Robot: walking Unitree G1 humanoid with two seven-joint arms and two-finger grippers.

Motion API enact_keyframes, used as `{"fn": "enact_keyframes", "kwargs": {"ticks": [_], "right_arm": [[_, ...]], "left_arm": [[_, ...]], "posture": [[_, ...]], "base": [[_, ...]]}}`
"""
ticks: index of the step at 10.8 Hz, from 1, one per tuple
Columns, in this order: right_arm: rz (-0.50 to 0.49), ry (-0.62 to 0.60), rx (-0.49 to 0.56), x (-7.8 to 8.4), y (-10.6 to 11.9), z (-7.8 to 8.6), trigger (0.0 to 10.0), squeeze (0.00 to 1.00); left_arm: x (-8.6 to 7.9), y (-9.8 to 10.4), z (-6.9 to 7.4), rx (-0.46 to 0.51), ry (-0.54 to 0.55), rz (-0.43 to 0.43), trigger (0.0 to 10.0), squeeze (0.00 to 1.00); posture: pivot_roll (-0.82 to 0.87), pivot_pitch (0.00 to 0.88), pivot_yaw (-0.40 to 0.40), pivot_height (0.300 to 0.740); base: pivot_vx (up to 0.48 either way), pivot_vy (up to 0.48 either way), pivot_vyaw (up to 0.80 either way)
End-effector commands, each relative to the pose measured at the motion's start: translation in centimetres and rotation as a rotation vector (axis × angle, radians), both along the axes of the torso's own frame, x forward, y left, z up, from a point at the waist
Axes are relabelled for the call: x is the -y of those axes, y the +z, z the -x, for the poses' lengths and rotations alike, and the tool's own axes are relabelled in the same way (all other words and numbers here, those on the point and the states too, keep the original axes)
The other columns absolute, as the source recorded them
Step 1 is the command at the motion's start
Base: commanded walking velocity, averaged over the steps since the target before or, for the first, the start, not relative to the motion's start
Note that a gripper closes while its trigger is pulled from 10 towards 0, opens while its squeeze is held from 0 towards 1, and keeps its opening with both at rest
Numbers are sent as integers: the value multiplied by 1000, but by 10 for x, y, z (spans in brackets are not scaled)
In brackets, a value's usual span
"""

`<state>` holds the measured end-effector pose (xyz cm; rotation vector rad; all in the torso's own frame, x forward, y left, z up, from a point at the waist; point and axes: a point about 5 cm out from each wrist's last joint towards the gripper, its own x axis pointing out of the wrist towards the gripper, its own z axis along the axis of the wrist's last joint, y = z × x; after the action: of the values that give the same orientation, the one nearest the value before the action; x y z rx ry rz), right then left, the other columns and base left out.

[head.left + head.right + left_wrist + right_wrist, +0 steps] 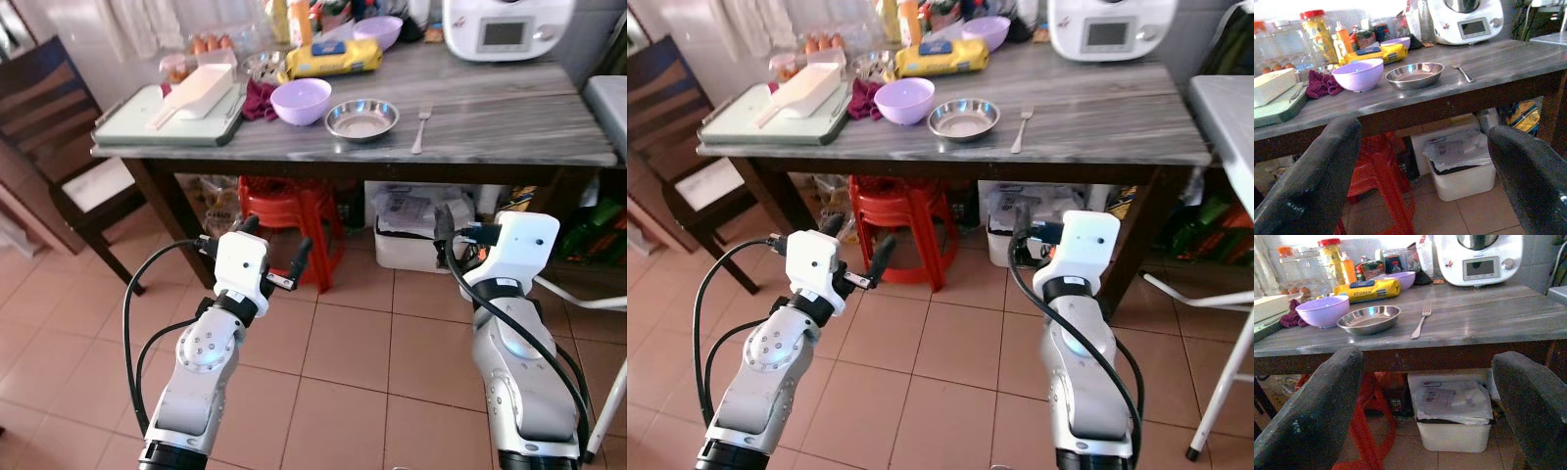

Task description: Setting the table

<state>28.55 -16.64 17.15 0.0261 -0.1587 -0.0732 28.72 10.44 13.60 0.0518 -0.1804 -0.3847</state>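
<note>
On the grey wooden table (pixel 509 117) a steel dish (pixel 361 119) sits in the middle. A purple bowl (pixel 301 101) stands to its left and a fork (pixel 420 127) lies to its right. A second purple bowl (pixel 378 31) is at the back by a yellow packet (pixel 333 59). My left gripper (pixel 274 241) is open and empty, held above table height in front of the table over the floor. My right gripper (pixel 1432 406) is also open and empty, above the table's height and facing the fork (pixel 1421 320) and dish (pixel 1369 318).
A pale green tray (pixel 147 125) with a white scoop (pixel 201 90) fills the table's left end, a maroon cloth (pixel 259 100) beside it. A white appliance (pixel 505 27) stands at the back right. Under the table are a red stool (pixel 289 211) and a white bin (pixel 416 235). A dark chair (pixel 59 147) stands left.
</note>
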Motion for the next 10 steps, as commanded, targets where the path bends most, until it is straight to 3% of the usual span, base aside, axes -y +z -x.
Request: {"fn": "enact_keyframes", "kwargs": {"ticks": [1,3,7,10], "right_arm": [[-4,11,7,-3,1,-1,10000,0],[-18,6,6,-3,0,0,10000,0],[-26,6,-3,-4,-1,0,10000,0],[-25,9,-3,-4,-2,1,10000,0]], "left_arm": [[-3,2,0,0,0,1,10000,0],[-3,1,1,-5,-6,0,10000,0],[-4,1,2,-9,-14,-2,10000,0],[-6,0,3,-11,-19,-8,10000,0]], "posture": [[-100,74,135,740],[-100,77,138,740],[-95,80,142,740],[-93,80,141,740]], "base": [[0,-292,0],[0,-302,0],[0,-301,-538],[0,-279,0]]}}
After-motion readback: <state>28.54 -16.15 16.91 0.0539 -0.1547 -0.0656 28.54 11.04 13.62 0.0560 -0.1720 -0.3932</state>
